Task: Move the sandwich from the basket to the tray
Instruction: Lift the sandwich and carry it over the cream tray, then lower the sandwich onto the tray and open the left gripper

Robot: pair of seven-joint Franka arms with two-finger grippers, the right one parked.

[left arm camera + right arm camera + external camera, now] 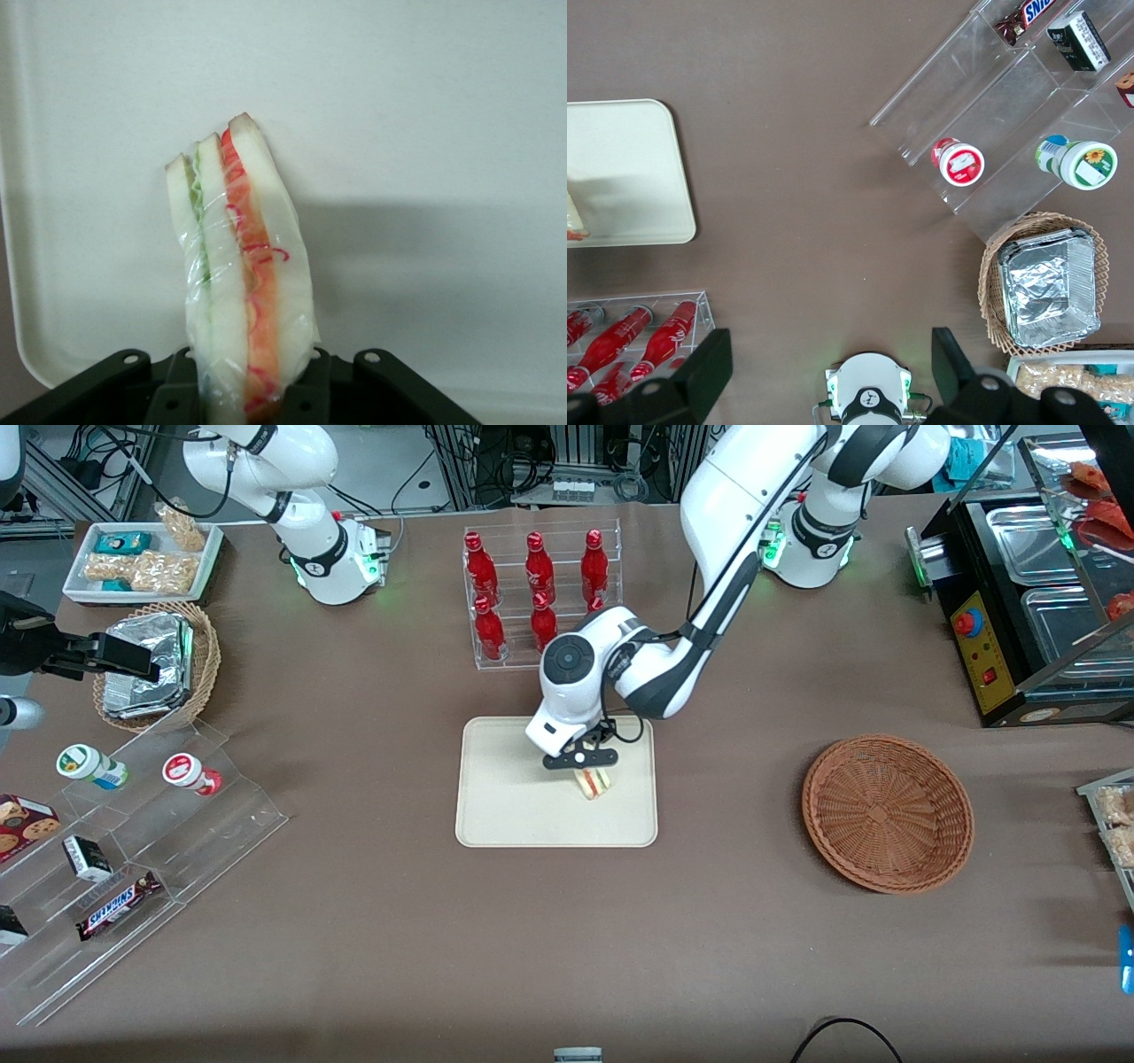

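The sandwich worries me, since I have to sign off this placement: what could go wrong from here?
The sandwich stands on edge in the gripper above the tray, so it may topple on release. Its loose plastic wrap could cling to a finger and get dragged along. It sits toward the tray's edge, so a tumble could reach the rim.

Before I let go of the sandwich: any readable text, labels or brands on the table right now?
"SNICKERS": on the chocolate bar in the clear stepped stand.
Red bottles, lidded cups, boxes: labels too small to read.
Sandwich, held by the tool over the tray: no text.
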